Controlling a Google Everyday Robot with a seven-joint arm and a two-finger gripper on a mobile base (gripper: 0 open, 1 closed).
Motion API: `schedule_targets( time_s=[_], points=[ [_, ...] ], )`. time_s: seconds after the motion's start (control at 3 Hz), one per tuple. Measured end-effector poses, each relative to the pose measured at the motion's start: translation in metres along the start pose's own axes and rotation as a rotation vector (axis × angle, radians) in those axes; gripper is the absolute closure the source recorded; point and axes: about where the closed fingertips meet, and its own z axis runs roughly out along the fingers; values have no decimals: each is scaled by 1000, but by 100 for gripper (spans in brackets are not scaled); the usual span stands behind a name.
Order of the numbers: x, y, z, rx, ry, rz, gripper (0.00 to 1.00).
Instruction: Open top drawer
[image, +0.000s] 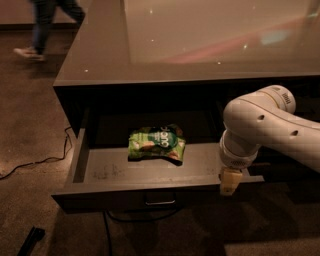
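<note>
Evidently the drawer (114, 171) stands pulled well out beneath the countertop (200, 40), bag (156, 144) inside; gripper (231, 183) sits at its front right rim, grip indeterminable; little remains.

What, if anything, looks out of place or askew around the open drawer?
Nothing looks damaged or spilled. The top drawer sits pulled out and level, with a crumpled green snack bag lying alone on its floor. The gripper hangs at the drawer's right front edge. A loose cable trails across the floor at left.
</note>
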Motion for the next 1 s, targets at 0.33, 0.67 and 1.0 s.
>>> schedule_targets(
  time_s=[0.33, 0.67, 1.0],
  points=[
    [-4, -7, -10, 50, -1, -8, 42],
    [-9, -16, -14, 92, 22, -5, 88],
    [-10, -18, -14, 99, 27, -3, 100]
  ],
)
